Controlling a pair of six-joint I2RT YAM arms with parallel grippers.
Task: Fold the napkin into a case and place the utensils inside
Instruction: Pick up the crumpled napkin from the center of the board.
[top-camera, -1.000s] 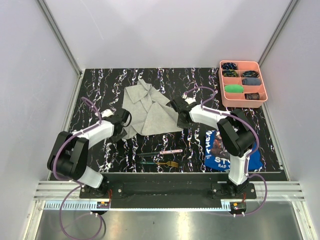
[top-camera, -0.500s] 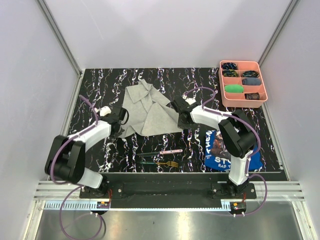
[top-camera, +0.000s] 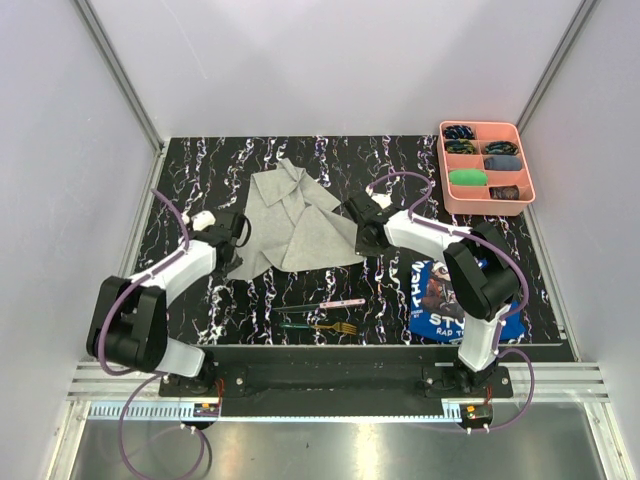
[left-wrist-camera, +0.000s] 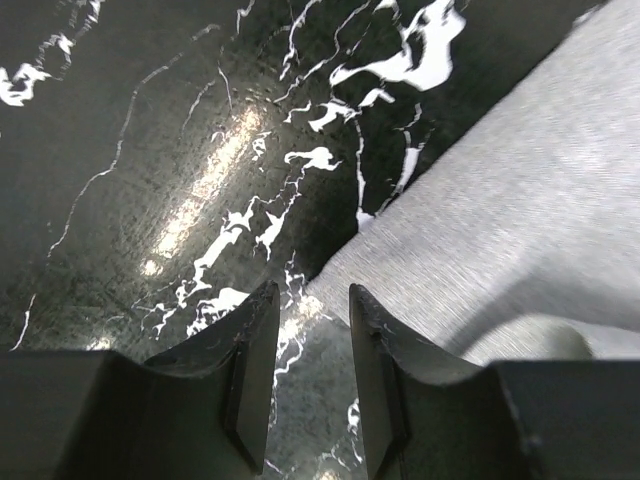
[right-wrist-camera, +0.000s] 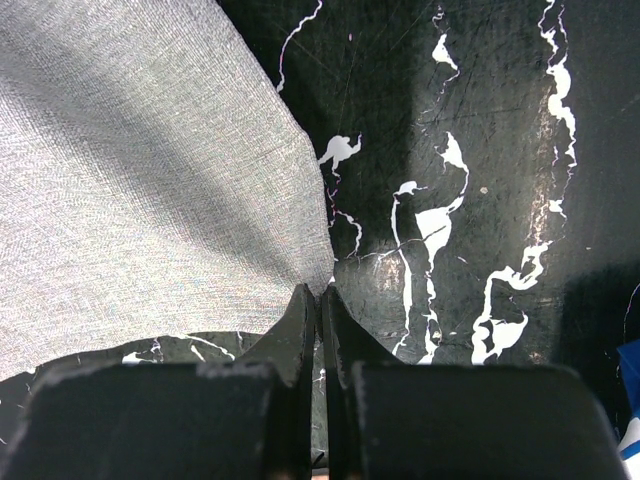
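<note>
The light grey napkin lies rumpled and partly folded over itself at the table's middle. My left gripper sits at its left edge, open and empty; in the left wrist view a napkin corner lies on the table just ahead of the spread tips. My right gripper is shut on the napkin's right corner, and the right wrist view shows the cloth running into the closed tips. The pink-handled knife and the green-handled fork lie near the front edge.
A pink compartment tray with small items stands at the back right. A blue printed cloth lies under the right arm at the front right. The table is black marble between grey walls.
My left arm has risen a little and shifted slightly to the left, still at the napkin's left edge. My right gripper has barely moved.
</note>
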